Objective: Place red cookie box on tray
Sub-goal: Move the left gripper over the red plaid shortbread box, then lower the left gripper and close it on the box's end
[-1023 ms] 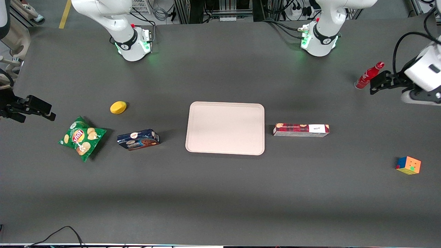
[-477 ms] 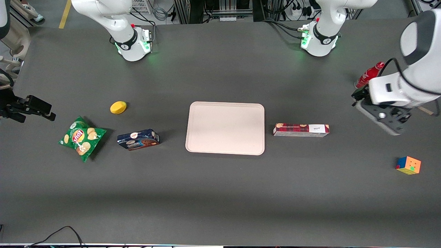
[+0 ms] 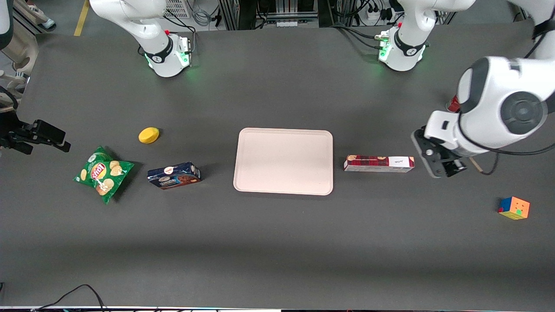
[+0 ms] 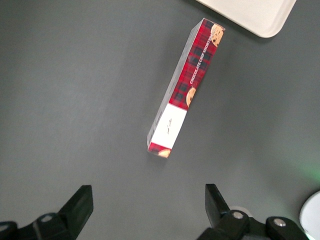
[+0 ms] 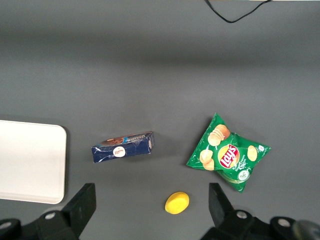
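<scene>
The left gripper (image 4: 149, 210), fingers spread wide and empty, hangs just off the white-label end of the one red cookie box (image 3: 379, 164), which lies on the table (image 3: 277, 242) just beside the single tray (image 3: 284, 161), near the table's middle. A clean pickup likely means centring over the box and closing across its narrow width.
</scene>
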Action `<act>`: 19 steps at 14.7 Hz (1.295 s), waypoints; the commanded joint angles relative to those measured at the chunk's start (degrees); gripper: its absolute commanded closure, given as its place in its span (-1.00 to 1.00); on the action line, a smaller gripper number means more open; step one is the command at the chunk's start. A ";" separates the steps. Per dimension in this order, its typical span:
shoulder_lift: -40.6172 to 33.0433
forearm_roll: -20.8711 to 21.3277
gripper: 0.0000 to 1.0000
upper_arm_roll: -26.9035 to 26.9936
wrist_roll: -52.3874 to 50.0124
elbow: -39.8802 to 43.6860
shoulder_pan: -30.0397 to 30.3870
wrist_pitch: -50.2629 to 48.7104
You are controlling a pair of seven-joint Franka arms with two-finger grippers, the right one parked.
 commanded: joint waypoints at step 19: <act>8.04 -3.76 -1.00 0.74 1.77 -23.38 -11.60 38.89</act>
